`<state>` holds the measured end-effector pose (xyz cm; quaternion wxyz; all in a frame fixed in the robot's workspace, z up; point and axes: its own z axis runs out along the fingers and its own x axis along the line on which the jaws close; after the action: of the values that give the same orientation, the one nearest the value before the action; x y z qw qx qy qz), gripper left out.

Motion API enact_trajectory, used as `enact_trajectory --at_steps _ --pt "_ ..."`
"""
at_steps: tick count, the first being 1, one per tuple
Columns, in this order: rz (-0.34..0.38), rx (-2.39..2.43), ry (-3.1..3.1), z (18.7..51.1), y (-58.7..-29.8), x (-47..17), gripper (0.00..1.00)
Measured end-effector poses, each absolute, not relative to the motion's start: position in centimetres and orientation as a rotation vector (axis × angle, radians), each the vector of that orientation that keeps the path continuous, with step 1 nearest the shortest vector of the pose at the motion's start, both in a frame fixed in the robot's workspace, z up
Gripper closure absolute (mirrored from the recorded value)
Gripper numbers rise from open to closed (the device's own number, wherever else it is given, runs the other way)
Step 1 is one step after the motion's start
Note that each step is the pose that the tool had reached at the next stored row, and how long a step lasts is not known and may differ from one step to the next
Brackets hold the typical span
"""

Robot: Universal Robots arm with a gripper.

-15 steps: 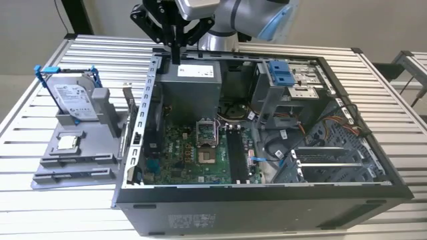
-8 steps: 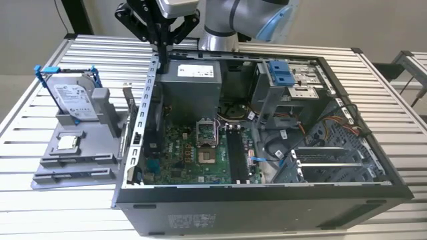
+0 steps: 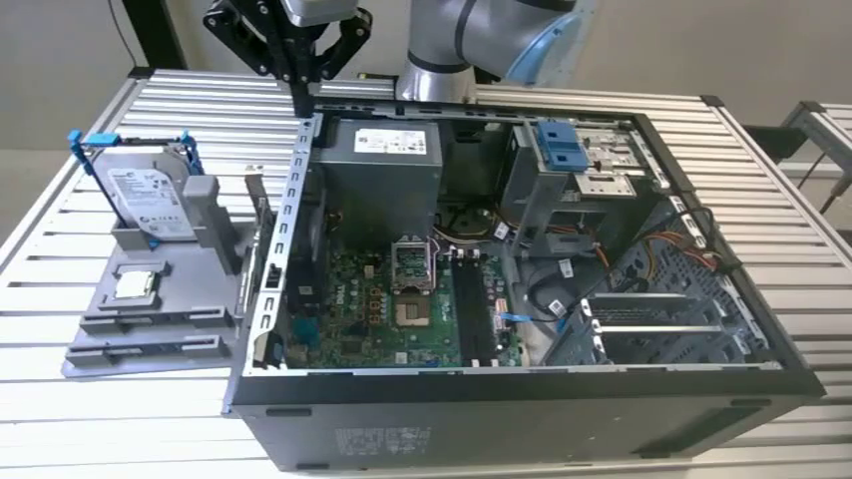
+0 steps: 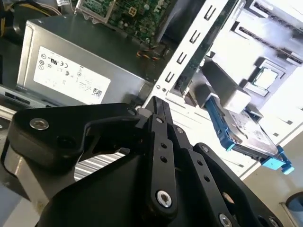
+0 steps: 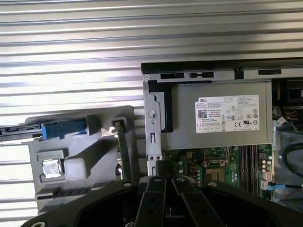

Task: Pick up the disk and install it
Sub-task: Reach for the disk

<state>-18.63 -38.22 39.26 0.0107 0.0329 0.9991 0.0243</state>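
The black pincer (image 3: 303,104) hangs with its fingers pressed together and nothing between them, above the top edge of the open dark metal computer case (image 3: 533,399). It is at the corner beside the boxy grey power supply (image 3: 379,165) with its white label. The rectangular silver-grey metal disk (image 3: 140,190), white-labelled and framed by a blue plastic bracket, stands upright on edge in a slot of a grey plastic holder (image 3: 174,319). That holder sits on the slatted silver metal worktop (image 3: 187,90), on the exterior view's left of the case, apart from the pincer. In both wrist views the disk (image 4: 251,132) (image 5: 61,129) sits outside the case wall. A small square silver chip (image 3: 136,284) lies flat in a recess of the same holder.
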Motion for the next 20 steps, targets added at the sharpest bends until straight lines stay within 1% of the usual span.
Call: enact_trajectory --at_steps 9,20 --pt "0.076 0.103 3.116 39.3 -37.5 -21.8 1.0" --pt "0.076 0.097 3.115 39.3 -37.4 -25.5 1.0"
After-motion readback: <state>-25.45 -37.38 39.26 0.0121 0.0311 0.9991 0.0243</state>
